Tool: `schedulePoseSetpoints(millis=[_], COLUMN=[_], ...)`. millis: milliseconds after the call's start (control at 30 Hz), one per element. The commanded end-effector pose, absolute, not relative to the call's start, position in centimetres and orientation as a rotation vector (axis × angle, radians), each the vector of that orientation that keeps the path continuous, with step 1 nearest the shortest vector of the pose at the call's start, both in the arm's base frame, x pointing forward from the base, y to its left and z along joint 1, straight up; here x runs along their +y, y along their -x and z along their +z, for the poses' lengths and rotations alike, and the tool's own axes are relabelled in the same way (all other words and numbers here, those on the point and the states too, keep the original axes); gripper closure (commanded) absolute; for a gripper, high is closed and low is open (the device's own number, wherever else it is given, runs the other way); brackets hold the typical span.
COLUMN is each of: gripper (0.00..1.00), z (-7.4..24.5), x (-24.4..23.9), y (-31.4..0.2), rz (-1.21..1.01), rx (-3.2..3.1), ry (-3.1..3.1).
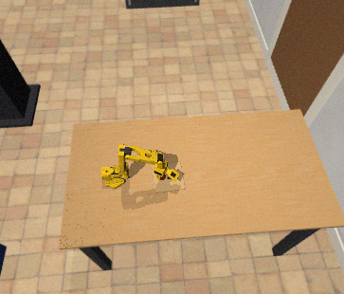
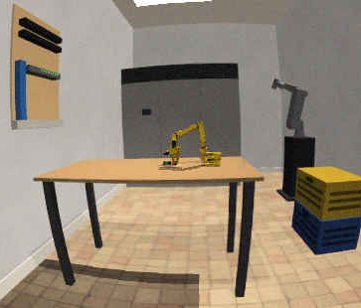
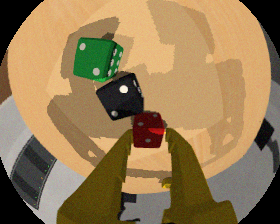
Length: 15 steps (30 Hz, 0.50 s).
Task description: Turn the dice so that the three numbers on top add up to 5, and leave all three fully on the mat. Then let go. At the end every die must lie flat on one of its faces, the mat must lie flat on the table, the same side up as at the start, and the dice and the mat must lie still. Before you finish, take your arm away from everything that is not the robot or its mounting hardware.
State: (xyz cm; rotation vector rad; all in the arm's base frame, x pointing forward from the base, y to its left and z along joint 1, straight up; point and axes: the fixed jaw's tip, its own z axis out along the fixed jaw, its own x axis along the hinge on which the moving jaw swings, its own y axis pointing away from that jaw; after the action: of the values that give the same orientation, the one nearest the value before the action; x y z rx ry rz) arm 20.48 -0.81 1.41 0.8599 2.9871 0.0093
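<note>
1. Three dice are the task's things; in my wrist view they make a slanted row on the pale, thin mat [image 1: 177,186].
2. The red die [image 3: 147,131] is between the fingertips of my gripper [image 3: 149,132] [image 2: 175,162], which are slightly open and do not clamp it.
3. From it, the black die [image 3: 120,97] is toward 11 o'clock, very near, and crowds that side.
4. The green die [image 3: 93,59] [image 2: 166,163] is beyond, also toward 11 o'clock; the black one stands between.
5. Dice are glossy cubes with pale dots; the table [image 1: 242,166] [image 2: 114,169] has smooth wood grain.
6. At 4 o'clock in the exterior view, a yellow crate [image 2: 330,191] sits on a blue crate [image 2: 329,232], both slotted; their insides I cannot see.
</note>
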Motion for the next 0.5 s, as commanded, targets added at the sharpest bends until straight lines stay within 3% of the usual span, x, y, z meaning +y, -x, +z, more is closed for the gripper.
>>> schedulePoseSetpoints(millis=[0, 467], gripper=[0.8, 0.71], z=[1.64, 1.64], x=[-1.03, -1.03], y=[-20.74, -20.74], rz=[0.017, 0.017], rx=[2.966, 2.966], ry=[-0.851, -0.851])
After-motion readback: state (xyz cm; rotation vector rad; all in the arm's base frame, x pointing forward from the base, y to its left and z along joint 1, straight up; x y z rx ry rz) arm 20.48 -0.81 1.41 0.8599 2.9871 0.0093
